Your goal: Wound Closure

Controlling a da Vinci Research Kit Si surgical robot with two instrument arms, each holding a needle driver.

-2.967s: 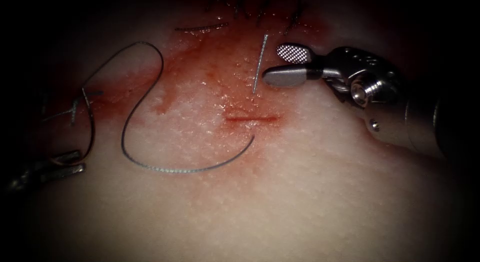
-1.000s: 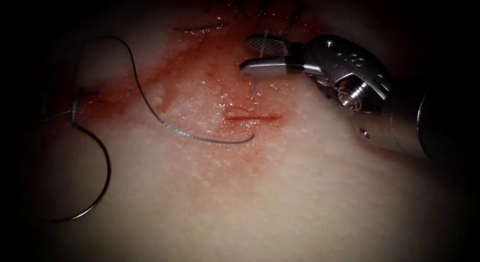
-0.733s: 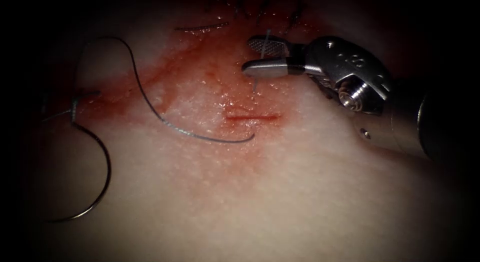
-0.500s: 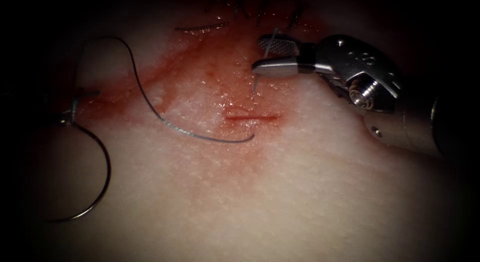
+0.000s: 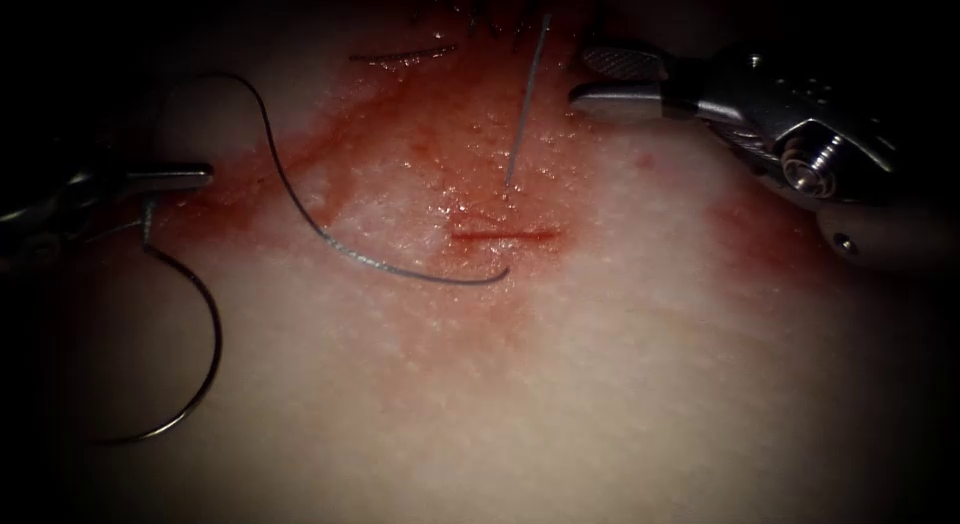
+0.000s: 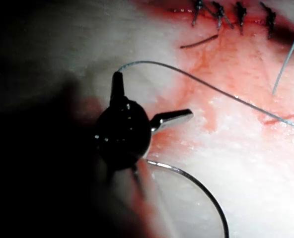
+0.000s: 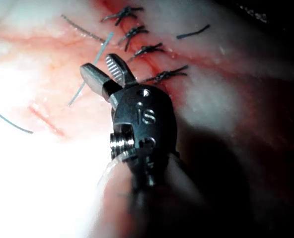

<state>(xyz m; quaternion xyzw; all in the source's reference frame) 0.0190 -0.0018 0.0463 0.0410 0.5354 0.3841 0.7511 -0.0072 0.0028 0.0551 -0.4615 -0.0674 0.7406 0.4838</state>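
Observation:
The tissue (image 5: 600, 384) bears a short red cut (image 5: 500, 235). A thread tail (image 5: 525, 99) rises straight out of the tissue just beyond the cut. The thread (image 5: 330, 246) leaves the near side of the cut and loops away to the left. It ends at the curved needle (image 5: 215, 344), which lies loose on the tissue far left of the cut. My right tool (image 5: 580, 79) stands open to the right of the tail and holds nothing; it shows again (image 7: 96, 63) beside the tail (image 7: 87, 74). My left tool (image 6: 154, 94) is wide open and empty, close above the needle's thread end (image 5: 148, 219).
Several dark finished stitches (image 7: 147, 49) close the long wound at the far edge (image 5: 520, 24). A loose cut end of thread (image 5: 400, 56) lies near them. Red fluid (image 5: 420, 154) stains the tissue around the cut and leftward.
My right tool, whose jaws straddled the tail, has drawn back to the right and up; the tail now stands free and longer. My left tool has come in from the left.

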